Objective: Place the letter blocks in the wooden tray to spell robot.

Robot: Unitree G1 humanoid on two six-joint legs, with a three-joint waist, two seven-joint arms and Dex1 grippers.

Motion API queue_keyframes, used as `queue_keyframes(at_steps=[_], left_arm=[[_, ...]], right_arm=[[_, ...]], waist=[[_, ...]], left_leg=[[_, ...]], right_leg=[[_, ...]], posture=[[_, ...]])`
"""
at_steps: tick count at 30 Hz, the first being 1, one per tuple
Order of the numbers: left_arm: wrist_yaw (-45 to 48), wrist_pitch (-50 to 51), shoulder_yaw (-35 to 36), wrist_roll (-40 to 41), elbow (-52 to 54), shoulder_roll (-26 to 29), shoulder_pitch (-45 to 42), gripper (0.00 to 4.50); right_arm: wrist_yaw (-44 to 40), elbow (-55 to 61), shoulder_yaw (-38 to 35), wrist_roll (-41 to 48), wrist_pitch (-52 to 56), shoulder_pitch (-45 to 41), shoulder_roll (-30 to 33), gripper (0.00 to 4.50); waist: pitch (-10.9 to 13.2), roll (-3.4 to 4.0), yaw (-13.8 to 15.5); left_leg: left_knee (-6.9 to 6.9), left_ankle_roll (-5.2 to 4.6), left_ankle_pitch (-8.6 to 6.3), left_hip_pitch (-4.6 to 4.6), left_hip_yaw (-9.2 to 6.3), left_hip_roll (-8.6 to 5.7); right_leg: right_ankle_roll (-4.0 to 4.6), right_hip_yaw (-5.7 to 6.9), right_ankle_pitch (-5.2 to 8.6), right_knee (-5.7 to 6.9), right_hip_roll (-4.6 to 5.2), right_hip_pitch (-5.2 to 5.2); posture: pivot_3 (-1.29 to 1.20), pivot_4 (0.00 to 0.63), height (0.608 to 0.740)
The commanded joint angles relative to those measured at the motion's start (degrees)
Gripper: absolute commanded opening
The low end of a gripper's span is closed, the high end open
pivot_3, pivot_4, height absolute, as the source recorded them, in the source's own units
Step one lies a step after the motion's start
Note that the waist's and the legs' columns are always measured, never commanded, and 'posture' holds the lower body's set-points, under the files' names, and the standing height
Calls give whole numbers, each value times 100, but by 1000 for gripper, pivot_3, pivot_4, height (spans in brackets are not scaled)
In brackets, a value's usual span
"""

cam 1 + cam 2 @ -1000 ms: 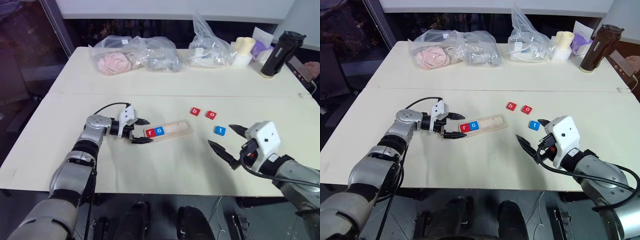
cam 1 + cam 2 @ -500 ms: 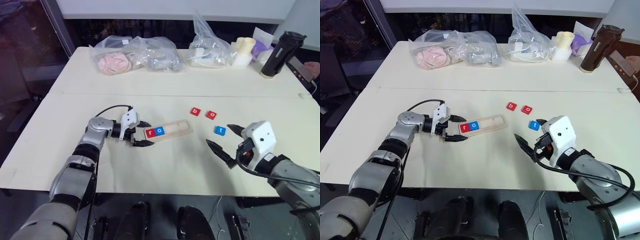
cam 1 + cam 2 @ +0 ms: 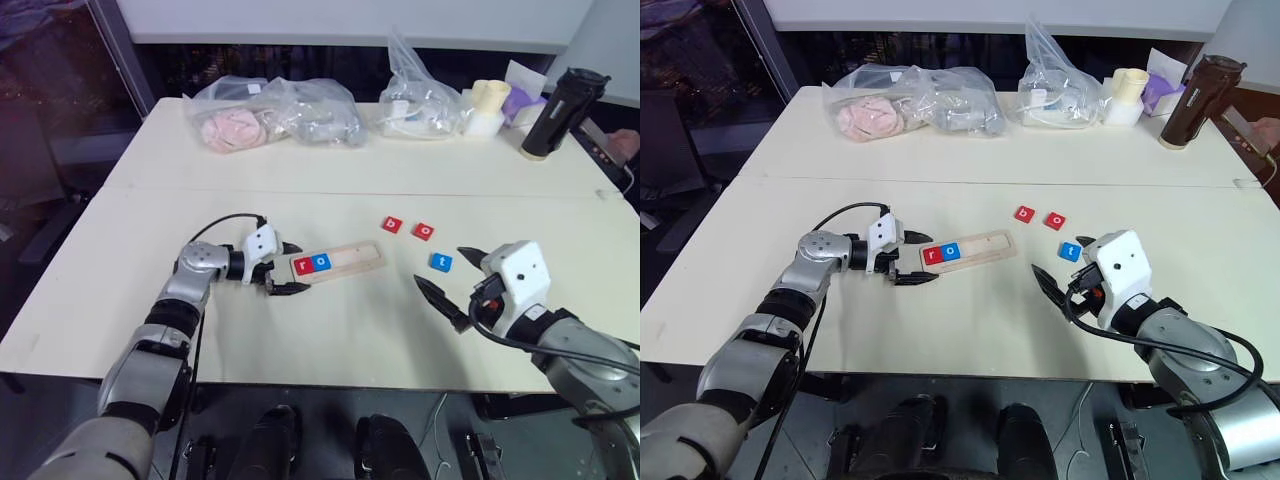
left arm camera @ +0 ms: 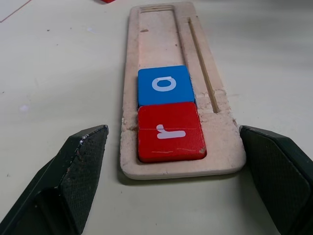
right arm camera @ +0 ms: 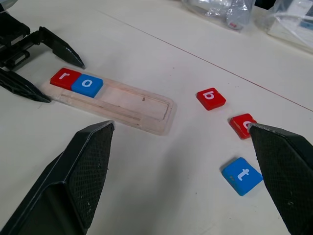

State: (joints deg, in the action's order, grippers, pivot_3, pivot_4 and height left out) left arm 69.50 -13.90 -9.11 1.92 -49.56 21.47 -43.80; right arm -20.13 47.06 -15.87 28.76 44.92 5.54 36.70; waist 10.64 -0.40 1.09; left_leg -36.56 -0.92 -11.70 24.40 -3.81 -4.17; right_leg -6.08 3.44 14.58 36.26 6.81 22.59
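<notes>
The wooden tray (image 3: 350,258) lies mid-table with a red r block (image 3: 302,264) and a blue o block (image 3: 320,262) seated at its left end. My left gripper (image 3: 302,267) is open, one finger on each side of that end, the right one against the tray's edge; in the left wrist view the r block (image 4: 170,132) and the o block (image 4: 165,85) lie between its fingertips (image 4: 85,152). A red b block (image 3: 392,224), a red o block (image 3: 424,231) and a blue t block (image 3: 441,262) lie loose to the tray's right. My right gripper (image 5: 181,126) hovers open over the t block (image 5: 241,175), holding nothing.
Clear plastic bags (image 3: 275,108) with soft items sit along the table's far side, beside a cream cup (image 3: 485,105) and a dark bottle (image 3: 560,110) at the far right. A person's hand (image 3: 625,140) shows at the right edge. A seam (image 3: 350,192) crosses the table behind the tray.
My left wrist has turned slightly at the tray's end. The blocks, the tray and the right gripper stand as before.
</notes>
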Motion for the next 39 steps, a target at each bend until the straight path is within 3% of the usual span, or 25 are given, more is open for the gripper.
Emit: queue_keyframes(at_steps=[1, 11, 15, 16, 23, 39], left_arm=[[-165, 192, -74, -120, 36, -28, 180, 4500], [207, 652, -116, -7, 67, -24, 220, 4500], [224, 619, -127, -30, -19, -28, 190, 3253], [232, 607, -128, -31, -30, -27, 188, 3124], [440, 564, -181, -1, 78, -16, 250, 3126], [957, 1202, -627, 159, 2128, 24, 1116, 3126]], right_arm=[[4, 76, -4, -69, -153, -69, -30, 4463], [-59, -27, 53, -154, -183, -187, 3, 4463], [-66, -13, 53, -184, -187, -171, -7, 4500], [-62, -1, 50, -186, -183, -164, -10, 4500], [-53, 1, 54, -208, -189, -139, -15, 4500], [-50, -48, 84, -274, -177, -256, -28, 4500]], waist=[[-5, 5, 6], [-7, 8, 9], [-8, 8, 7], [-8, 8, 7], [-8, 8, 5], [-8, 9, -3]], left_leg=[[0, 0, 0, -1, 0, 0], [0, 0, 0, 0, 0, 0], [5, 0, 0, 0, 0, 0], [5, 0, 0, 0, 0, 0], [6, 0, 0, 0, 0, 0], [32, 0, 0, 2, 1, -1]], right_leg=[[0, -1, 0, -1, 0, -1], [-1, -1, -1, -2, -1, 0], [-2, -1, -1, -5, -1, 1], [-2, -1, -1, -6, -1, 1], [-2, -1, 0, -7, -1, 1], [0, -4, 1, -19, 3, 10]], posture=[[0, 150, 738], [0, 150, 738], [0, 150, 738], [0, 150, 738], [0, 150, 738], [0, 150, 738]])
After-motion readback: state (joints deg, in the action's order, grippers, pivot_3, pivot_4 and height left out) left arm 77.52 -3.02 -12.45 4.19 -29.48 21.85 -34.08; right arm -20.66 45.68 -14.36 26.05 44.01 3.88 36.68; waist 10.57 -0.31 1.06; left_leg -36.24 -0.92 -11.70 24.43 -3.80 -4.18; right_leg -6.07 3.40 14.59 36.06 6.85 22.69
